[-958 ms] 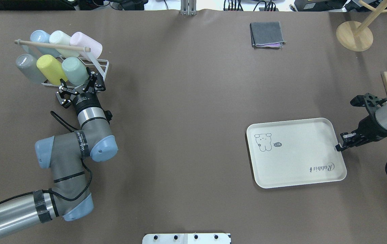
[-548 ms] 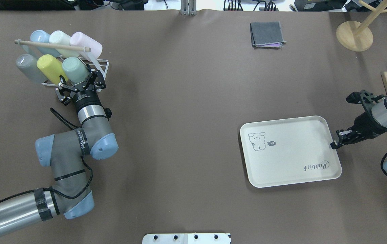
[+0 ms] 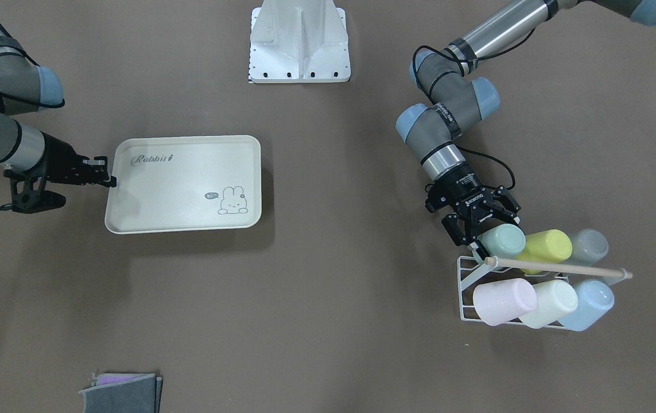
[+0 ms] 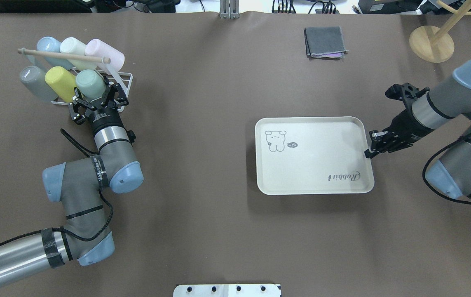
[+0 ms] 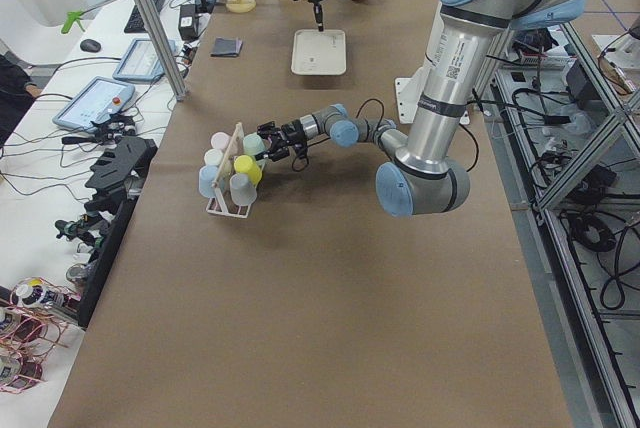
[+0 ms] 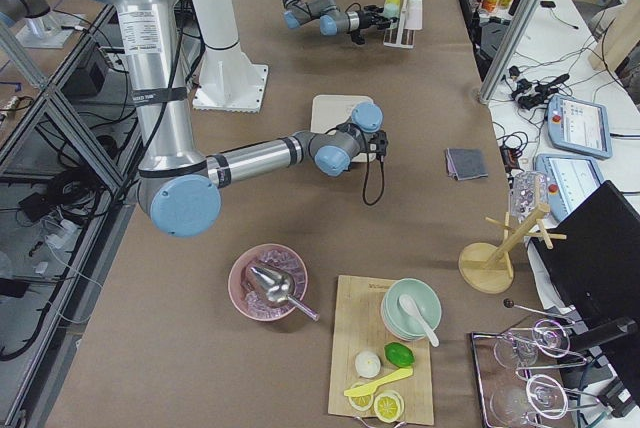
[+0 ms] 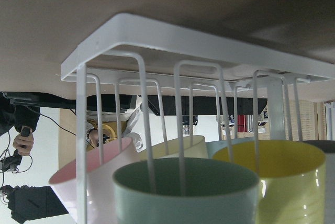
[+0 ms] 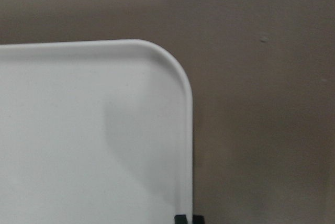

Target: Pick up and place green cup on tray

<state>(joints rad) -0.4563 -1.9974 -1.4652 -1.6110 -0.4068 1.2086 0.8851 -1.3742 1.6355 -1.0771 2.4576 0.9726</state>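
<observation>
The green cup lies tilted on a white wire rack at the far left, next to the yellow cup. My left gripper is open, its fingers spread at the cup's near end; the cup also shows in the front view and the left wrist view. The cream tray with "Rabbit" print is held up off the table right of centre. My right gripper is shut on its right rim, which also shows in the right wrist view.
The rack also holds grey, blue, cream-white and pink cups under a wooden dowel. A folded grey cloth and a wooden stand base sit at the far edge. The robot base plate is between the arms.
My right gripper has carried the tray left and slightly away from the robot, toward the table's middle. My left gripper has edged closer to the green cup.
</observation>
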